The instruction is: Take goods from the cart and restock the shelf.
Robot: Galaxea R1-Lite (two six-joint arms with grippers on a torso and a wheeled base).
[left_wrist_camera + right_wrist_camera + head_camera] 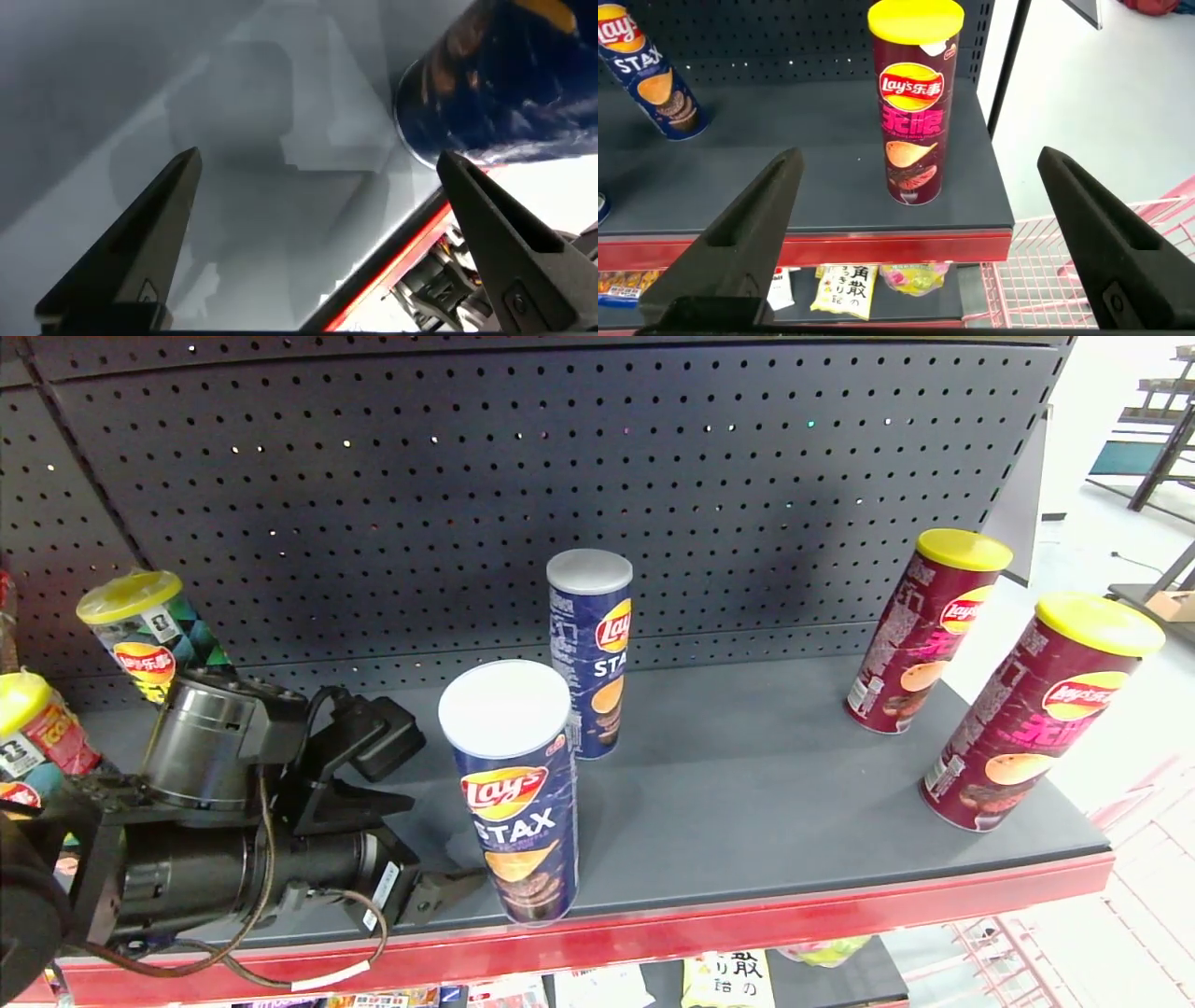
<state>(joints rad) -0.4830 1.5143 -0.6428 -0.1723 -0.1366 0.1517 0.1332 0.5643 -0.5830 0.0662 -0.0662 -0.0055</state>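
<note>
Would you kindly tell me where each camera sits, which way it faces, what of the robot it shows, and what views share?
Head view: on the head, facing forward and down at the shelf; the left arm shows lower left.
Left wrist view: on that wrist, facing along the shelf board; open left gripper frames it.
Right wrist view: on that wrist, facing the shelf front; open right gripper frames it.
Shared: head and left wrist, front blue can; head and right wrist, front maroon can.

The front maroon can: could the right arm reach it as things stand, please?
Probably yes: the open right gripper faces the front maroon can, upright near the shelf edge, nothing between them.
</note>
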